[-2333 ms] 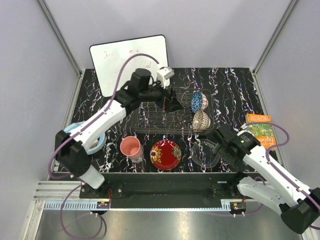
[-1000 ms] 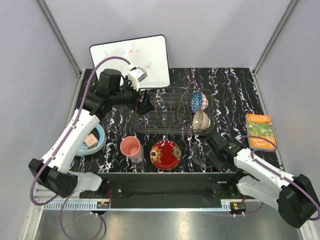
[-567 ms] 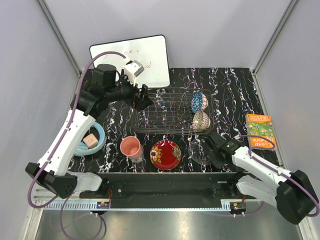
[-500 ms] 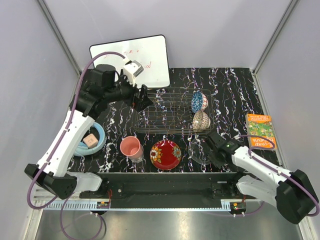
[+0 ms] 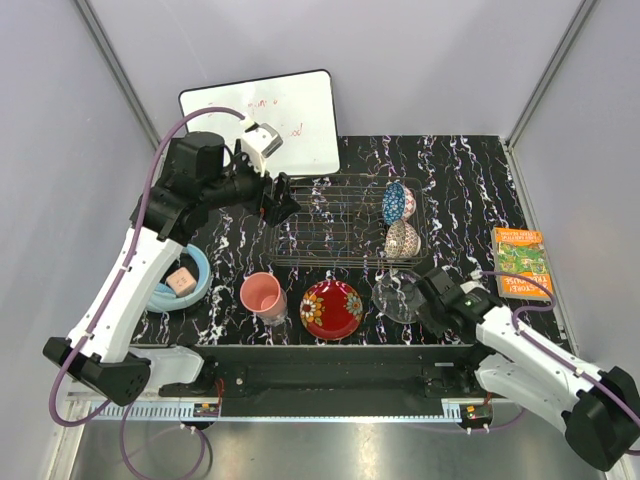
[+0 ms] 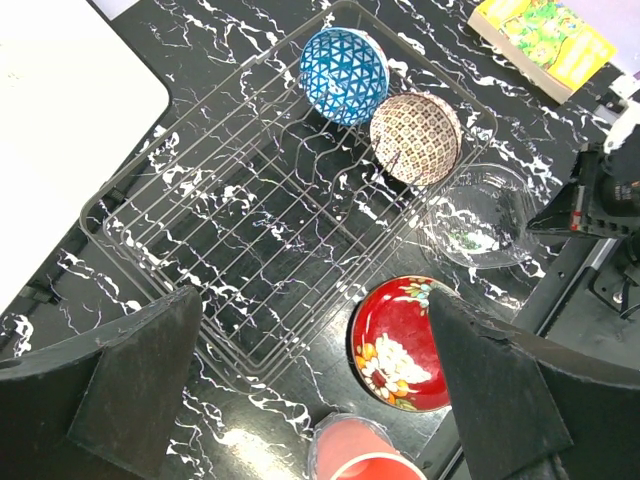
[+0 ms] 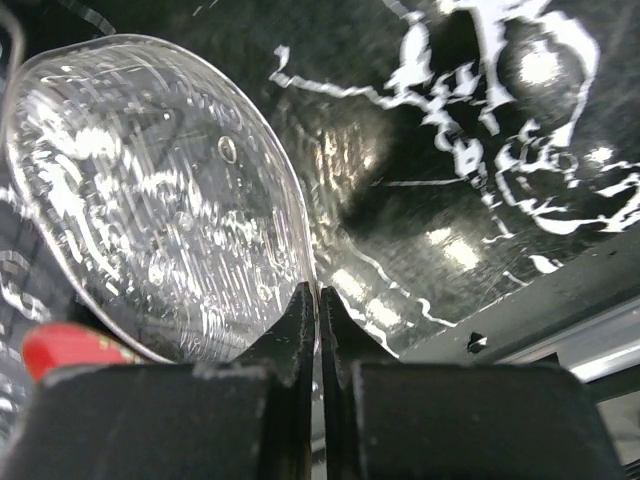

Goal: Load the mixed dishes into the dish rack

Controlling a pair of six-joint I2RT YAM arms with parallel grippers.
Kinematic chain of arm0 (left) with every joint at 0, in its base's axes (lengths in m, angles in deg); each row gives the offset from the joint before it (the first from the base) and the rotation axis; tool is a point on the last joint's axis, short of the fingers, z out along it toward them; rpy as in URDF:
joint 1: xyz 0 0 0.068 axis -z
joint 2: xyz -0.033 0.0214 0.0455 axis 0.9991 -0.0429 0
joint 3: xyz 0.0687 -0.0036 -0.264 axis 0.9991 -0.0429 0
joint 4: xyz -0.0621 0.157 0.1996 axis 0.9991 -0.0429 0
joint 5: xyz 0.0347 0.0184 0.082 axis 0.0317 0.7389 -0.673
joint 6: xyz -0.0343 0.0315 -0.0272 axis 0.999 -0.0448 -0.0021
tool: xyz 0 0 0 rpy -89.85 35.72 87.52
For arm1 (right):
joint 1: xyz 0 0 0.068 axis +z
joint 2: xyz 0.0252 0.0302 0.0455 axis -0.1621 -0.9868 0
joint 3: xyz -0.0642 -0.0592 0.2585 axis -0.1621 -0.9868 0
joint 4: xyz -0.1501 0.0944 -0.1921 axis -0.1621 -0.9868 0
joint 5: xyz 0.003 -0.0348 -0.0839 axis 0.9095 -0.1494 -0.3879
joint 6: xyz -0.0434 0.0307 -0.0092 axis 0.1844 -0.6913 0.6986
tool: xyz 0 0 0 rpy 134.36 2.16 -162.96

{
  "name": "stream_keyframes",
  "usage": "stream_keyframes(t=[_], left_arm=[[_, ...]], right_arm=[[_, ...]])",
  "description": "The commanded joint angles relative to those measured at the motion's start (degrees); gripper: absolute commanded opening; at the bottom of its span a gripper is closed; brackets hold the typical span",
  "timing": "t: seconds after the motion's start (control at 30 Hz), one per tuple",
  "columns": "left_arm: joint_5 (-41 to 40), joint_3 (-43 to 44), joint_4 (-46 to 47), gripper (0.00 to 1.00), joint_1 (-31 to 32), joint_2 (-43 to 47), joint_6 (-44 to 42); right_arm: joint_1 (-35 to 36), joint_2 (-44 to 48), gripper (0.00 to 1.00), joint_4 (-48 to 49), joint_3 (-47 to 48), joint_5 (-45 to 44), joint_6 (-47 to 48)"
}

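My right gripper is shut on the rim of the clear glass bowl, which stands tilted up on edge just off the dish rack's front right corner. The dark wire dish rack holds a blue patterned bowl and a cream-gold patterned bowl on edge at its right end. In front of the rack a pink cup and a red floral plate sit on the table. My left gripper hovers open and holding nothing above the rack's left end.
A white whiteboard leans at the back left. A plain light-blue bowl with a pink cube in it sits at the left edge. An orange-green book lies at the right edge. The black marbled table's front edge runs just in front of my right gripper.
My right gripper closed on the clear bowl's rim and tipped the bowl up toward the rack. The left arm drew back slightly to the left, still open.
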Motion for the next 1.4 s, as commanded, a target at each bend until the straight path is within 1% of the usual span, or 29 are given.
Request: stream_keyframes(t=[0.0, 0.07, 0.17, 0.23, 0.3, 0.33, 0.4, 0.43, 0.5, 0.53, 0.63, 0.67, 0.73, 0.8, 0.9, 0.93, 0.97, 1.0, 1.03, 1.07, 1.1, 1.13, 1.17, 1.2, 1.23, 1.27, 1.3, 1.33, 1.37], left_arm=[[-1.49, -0.02, 0.92, 0.99, -0.32, 1.17, -1.44], [-1.84, -0.2, 0.92, 0.99, -0.23, 1.26, -1.53], [-2.1, -0.11, 0.83, 0.99, -0.23, 1.08, -1.53], [-1.76, -0.02, 0.92, 0.99, -0.32, 0.82, -1.45], [-1.75, 0.33, 0.92, 0.99, -0.32, 0.47, -1.27], [-1.84, 0.33, 1.01, 0.99, -0.32, 0.29, -1.36], [-1.93, 0.59, 1.01, 0.99, -0.32, 0.12, -1.27], [-2.1, 0.59, 1.01, 0.99, -0.32, -0.06, -1.36], [-2.54, 0.42, 1.09, 0.99, -0.31, -0.15, -1.53], [-2.89, 0.42, 1.01, 0.99, -0.32, 0.03, -1.97], [-3.95, -0.28, 1.01, 0.99, -0.23, 0.12, -2.76], [-4.12, -0.37, 0.92, 0.99, -0.31, 0.29, -2.76], [-3.34, -0.46, 0.14, 0.99, -0.32, 0.29, -3.02], [-2.55, -0.03, -1.01, 0.99, -0.32, -0.06, -3.2], [-4.73, -0.46, -2.07, 0.99, -0.23, -0.24, -2.85], [-5.35, -1.51, -1.98, 0.99, -0.31, 0.11, -2.94], [-5.97, -2.04, -1.81, 0.99, -0.32, 0.46, -3.2], [-7.97, -2.48, -1.63, 0.99, -0.23, 0.64, -2.94], [-9.21, -3.53, -0.85, 0.99, -0.31, 1.25, -2.42], [-10.53, -3.97, -0.49, 0.99, -0.32, 1.61, -1.98], [-12.02, -4.24, -0.31, 0.99, -0.32, 1.87, -1.62], [-12.21, -4.42, -0.4, 0.99, -0.32, 2.31, -1.71], [-12.21, -4.59, -0.31, 0.99, -0.4, 2.49, -1.88], [-12.73, -4.68, -0.22, 0.99, -0.4, 2.84, -1.62], [-13.0, -4.77, -0.22, 0.99, -0.4, 3.19, -1.53], [-13.18, -4.77, -0.22, 0.99, -0.58, 3.28, -1.53], [-13.61, -4.77, -0.14, 0.99, -0.67, 3.45, -1.27], [-13.88, -4.77, -0.14, 0.99, -0.75, 3.8, -1.01], [-13.79, -4.68, -0.22, 0.99, -1.19, 3.89, -0.83]], right_arm=[[1.88, 2.06, 0.0, 1.32, 1.66, 2.78, 5.23], [2.77, 2.06, 0.0, 2.19, 2.28, 5.49, 8.05], [5.05, 1.27, 0.0, 1.41, 4.12, 7.0, 12.45], [7.33, 0.83, 0.0, 0.88, 6.57, 6.74, 15.35], [9.61, 0.39, 0.0, 0.88, 8.86, 4.64, 17.81], [12.41, 0.04, 0.0, 0.62, 11.22, 3.41, 18.43], [15.06, -1.45, 0.0, -0.17, 14.57, -0.1, 20.53], [18.38, -2.33, 0.0, -0.17, 15.54, -2.73, 21.07], [21.91, -3.04, 0.0, -0.17, 18.26, -5.72, 23.01], [24.71, -3.91, 0.0, -1.04, 19.24, -9.22, 23.27], [27.55, -6.28, 0.0, -2.1, 23.45, -12.84, 27.04], [28.77, -6.73, 0.0, -1.85, 24.42, -13.56, 29.84], [29.57, -7.69, 0.0, -1.41, 27.5, -15.66, 32.75], [29.75, -8.4, 0.0, -2.1, 31.52, -17.77, 37.49], [29.75, -8.4, 0.0, -2.73, 37.58, -24.09, 45.4], [29.75, -8.49, 0.0, -2.11, 39.01, -27.85, 48.03], [29.75, -8.75, 0.0, -1.67, 40.5, -30.06, 53.71], [29.75, -9.36, 0.0, -0.36, 43.47, -32.52, 56.73], [29.75, -11.2, 0.0, 1.04, 44.72, -36.55, 63.37], [29.75, -12.26, 0.0, 2.88, 46.56, -38.24, 67.27], [29.75, -14.71, 0.0, 7.34, 47.19, -40.09, 71.39], [29.75, -16.04, 0.0, 10.69, 47.37, -44.28, 81.18], [29.75, -17.18, 0.0, 14.55, 46.76, -46.5, 87.02], [29.14, -19.37, 0.0, 24.68, 45.89, -48.52, 92.91], [28.61, -20.26, 0.0, 31.05, 44.66, -49.85, 105.59], [28.09, -20.79, 0.0, 37.03, 42.04, -49.69, 111.11], [26.86, -21.58, 0.0, 49.27, 40.62, -48.55, 116.38], [26.24, -22.02, 0.0, 56.53, 38.78, -48.37, 127.92], [25.54, -22.63, 0.0, 64.87, 34.84, -48.19, 134.04]])
